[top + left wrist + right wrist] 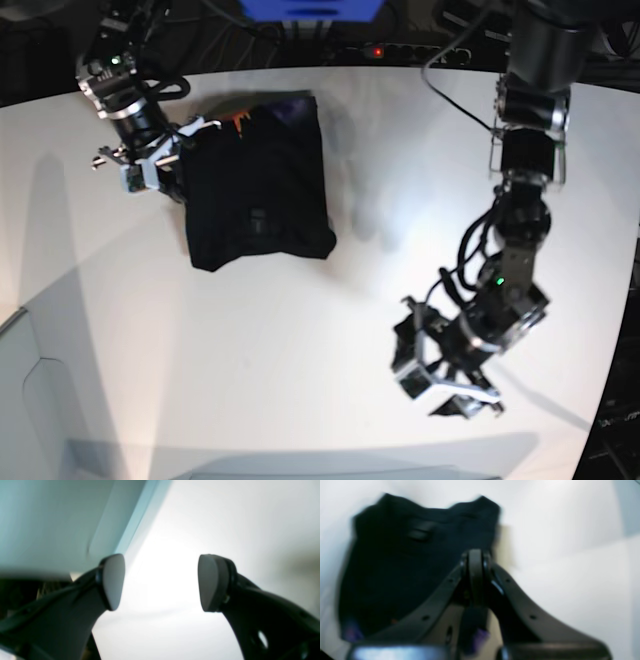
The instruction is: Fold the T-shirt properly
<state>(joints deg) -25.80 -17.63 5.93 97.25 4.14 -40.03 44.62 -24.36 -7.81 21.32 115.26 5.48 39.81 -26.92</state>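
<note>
Nearest the base camera, the left gripper (pixel 452 392) hangs over the bare white table (pixel 250 380) at the near right. Its jaws are spread wide and hold nothing: in the left wrist view the two grey pads (pixel 113 581) stand well apart with only bright tabletop between them.

The T-shirt (pixel 257 195) lies at the far left of the table, folded into a compact, roughly square black bundle. A small orange label (pixel 238 121) shows at its far edge.

The right gripper (pixel 168 170) sits at the left edge of that bundle. In the right wrist view its fingers (pixel 475 575) are pressed together; the picture is blurred, so I cannot tell whether any cloth is pinched between them. The dark T-shirt (pixel 402 562) fills the space just beyond the fingertips
</note>
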